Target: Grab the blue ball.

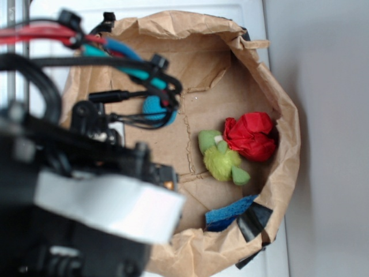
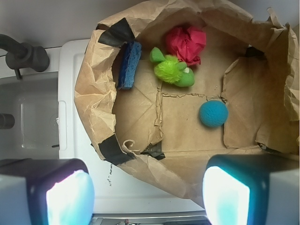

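Observation:
The blue ball [image 2: 213, 114] is a small fuzzy teal sphere lying on the floor of a brown paper bag [image 2: 98, 98], right of centre in the wrist view. In the exterior view the blue ball [image 1: 154, 106] is partly hidden behind the arm's cables. My gripper [image 2: 147, 197] hovers high above the bag's near rim, open, with a wide gap and nothing between its two pads [image 2: 70, 199]. The ball lies well ahead of the right pad, apart from it.
A green plush toy [image 2: 172, 70], a red cloth lump [image 2: 186, 43] and a flat dark-blue sponge [image 2: 130, 64] lie at the bag's far side. Crumpled bag walls [image 1: 282, 144] rise all round. A white appliance top [image 2: 70, 93] lies under the bag, with a grey faucet [image 2: 23, 55] at left.

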`<state>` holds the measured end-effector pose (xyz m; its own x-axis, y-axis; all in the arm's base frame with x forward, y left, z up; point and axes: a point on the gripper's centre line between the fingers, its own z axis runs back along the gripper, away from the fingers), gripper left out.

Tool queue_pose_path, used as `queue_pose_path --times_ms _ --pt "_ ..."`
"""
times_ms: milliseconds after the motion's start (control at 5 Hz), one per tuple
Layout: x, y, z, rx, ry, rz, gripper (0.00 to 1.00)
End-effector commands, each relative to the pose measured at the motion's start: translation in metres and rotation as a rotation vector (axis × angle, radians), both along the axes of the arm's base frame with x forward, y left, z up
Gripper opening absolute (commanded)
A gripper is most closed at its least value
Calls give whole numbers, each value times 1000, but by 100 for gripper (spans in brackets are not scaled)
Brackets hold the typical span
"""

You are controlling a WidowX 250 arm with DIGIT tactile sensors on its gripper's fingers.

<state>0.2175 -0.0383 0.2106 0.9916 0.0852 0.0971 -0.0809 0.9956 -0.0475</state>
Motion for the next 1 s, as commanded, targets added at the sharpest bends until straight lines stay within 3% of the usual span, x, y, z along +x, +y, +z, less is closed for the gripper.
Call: queue_pose_path --times_ms 0,600,800 --pt "44 32 -35 25 -19 87 100" --pt "42 77 -73 81 -74 119 100" --pt "37 86 -86 129 -71 118 100"
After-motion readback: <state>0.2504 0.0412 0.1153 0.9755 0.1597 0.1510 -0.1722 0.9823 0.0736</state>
